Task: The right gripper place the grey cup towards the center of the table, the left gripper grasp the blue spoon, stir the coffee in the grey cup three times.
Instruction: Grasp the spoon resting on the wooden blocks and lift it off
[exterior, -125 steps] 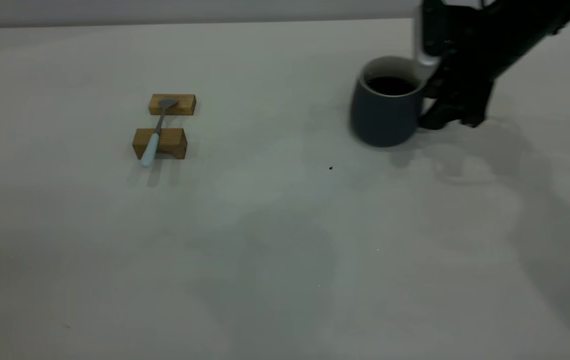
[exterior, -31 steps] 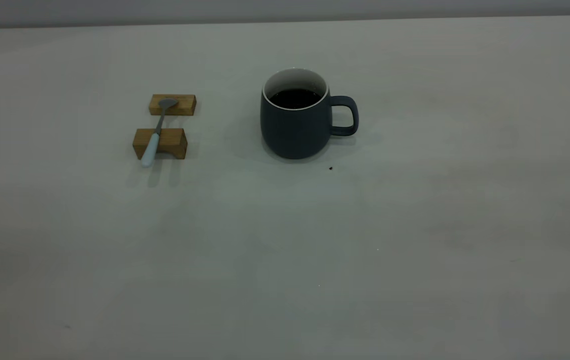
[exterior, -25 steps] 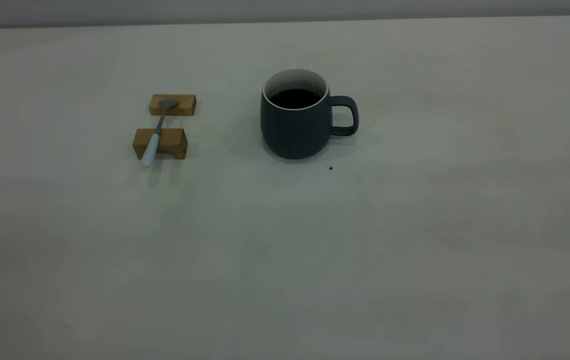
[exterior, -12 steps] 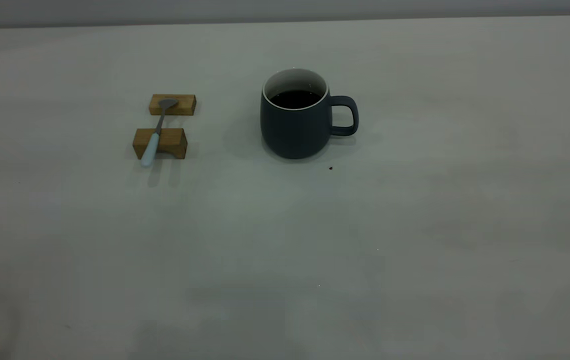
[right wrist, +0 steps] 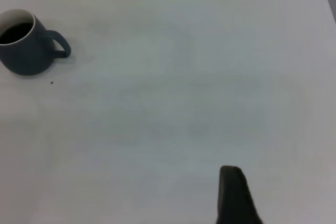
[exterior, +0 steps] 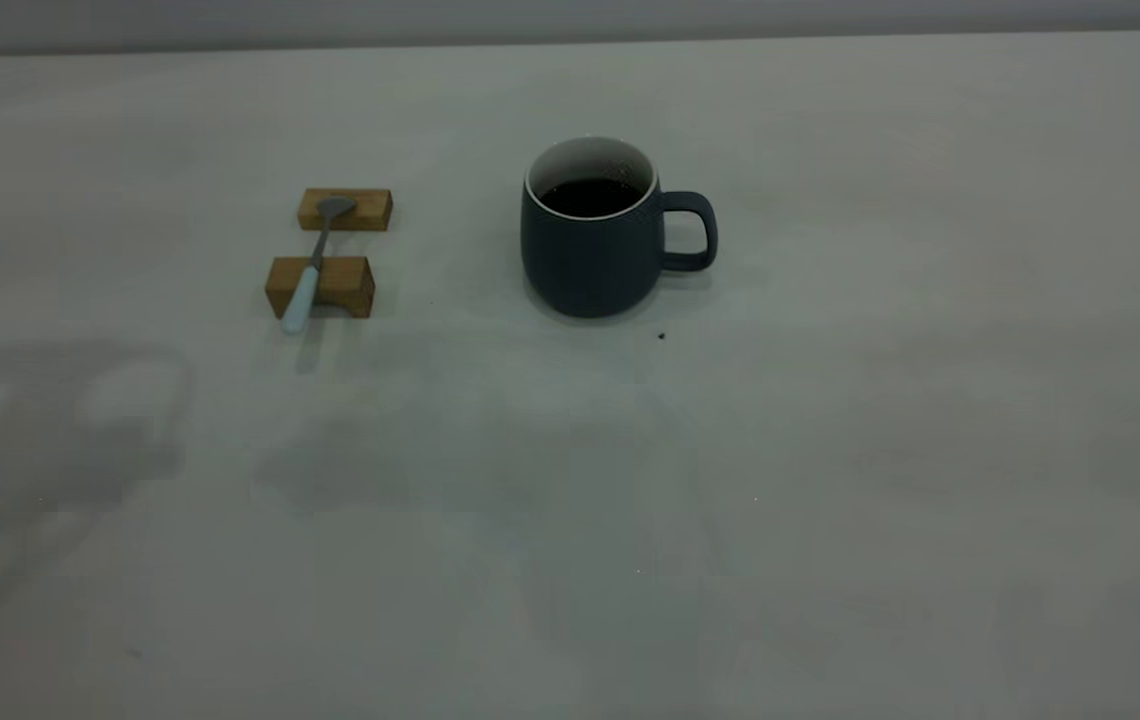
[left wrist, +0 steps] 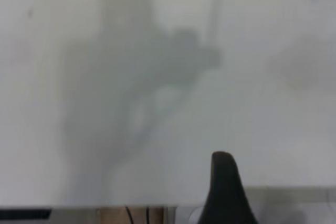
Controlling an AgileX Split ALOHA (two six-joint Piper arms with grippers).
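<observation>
Cup (exterior: pixel 590 245) stands upright near bench (exterior: pixel 830 450) centre, handle at 3 o'clock, free of either hand. Coffee (exterior: pixel 590 196) sits dark and flat inside, below the white rim. Judged: placing step is done; next is the spoon pickup by the left arm.

Spoon (exterior: pixel 310 266) lies at 9 o'clock from the cup, well apart, bridged across two wooden blocks (exterior: pixel 322 286). Bowl rests on the far block at 12 o'clock, pale blue handle overhangs the near block toward 6 o'clock. Long axis runs roughly 12 to 6, tilted slightly, so the handle end points nearest the camera. It is raised off the bench, which should leave room under the handle for fingers.

Left hand (left wrist: pixel 224 192): only one dark finger shows in the left wrist view, over bare bench and the arm's own shadow; whether it is spread or closed I cannot tell. In the exterior view a dark blur sits at the left edge and a shadow falls on the bench at about 8 o'clock from the spoon. Judged: the spoon lies toward 2 o'clock from that shadow, and the left arm is by far the nearer one.

Right hand (right wrist: pixel 236 198): one finger visible in its wrist view, cup (right wrist: pixel 23 43) far off; state cannot be told. Idle, out of the exterior view.

Small dark speck (exterior: pixel 661 336) at 5 o'clock from the cup.
</observation>
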